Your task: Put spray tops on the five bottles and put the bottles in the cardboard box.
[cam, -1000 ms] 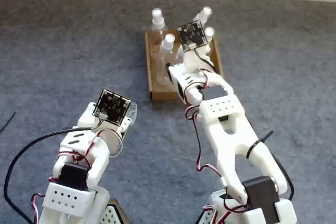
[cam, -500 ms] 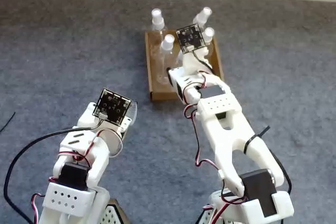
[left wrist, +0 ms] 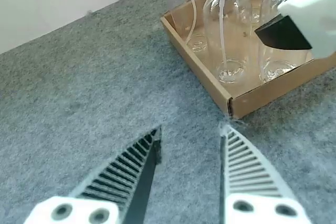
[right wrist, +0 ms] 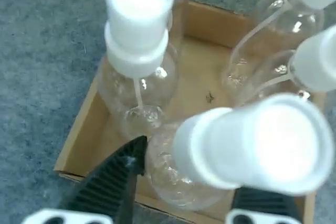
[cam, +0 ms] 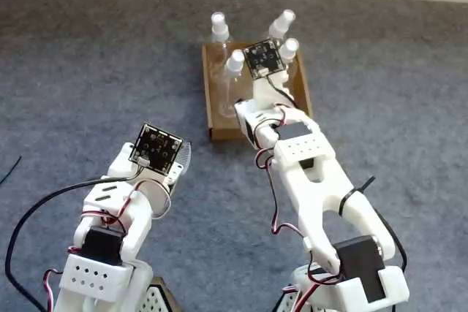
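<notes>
High view: The cardboard box [cam: 212, 100] sits on the grey surface [cam: 88, 78] at far centre. Four bottles stand in it, their white spray tops at the far left [cam: 218, 23], left centre [cam: 235, 60], far right [cam: 282, 21] and right centre [cam: 289, 47]. The right arm [cam: 307, 162] reaches over the near half of the box, and its wrist covers what is below it. The left end effector [cam: 183, 157] lies well apart from the box, near and to the left, over bare surface.

Left wrist view: The left end effector [left wrist: 191, 132] is partly open, with nothing between its fingers [left wrist: 131, 177] and nothing touching them. The box corner [left wrist: 231, 103] lies just beyond the fingertips, and three clear bottles show inside with their dip tubes visible. Part of the right arm [left wrist: 310, 19] overlaps the box.

Right wrist view: This view shows a fifth bottle [right wrist: 168, 177] that the overhead camera does not. It sits between the fingers of the right end effector [right wrist: 184, 179]. One finger [right wrist: 113, 182] is touching its side, and the opening is about bottle width, not gripping it yet. Its spray top [right wrist: 257, 145] is fitted. Its lower part is inside the near edge of the box, just beside a capped neighbour [right wrist: 137, 24].
</notes>
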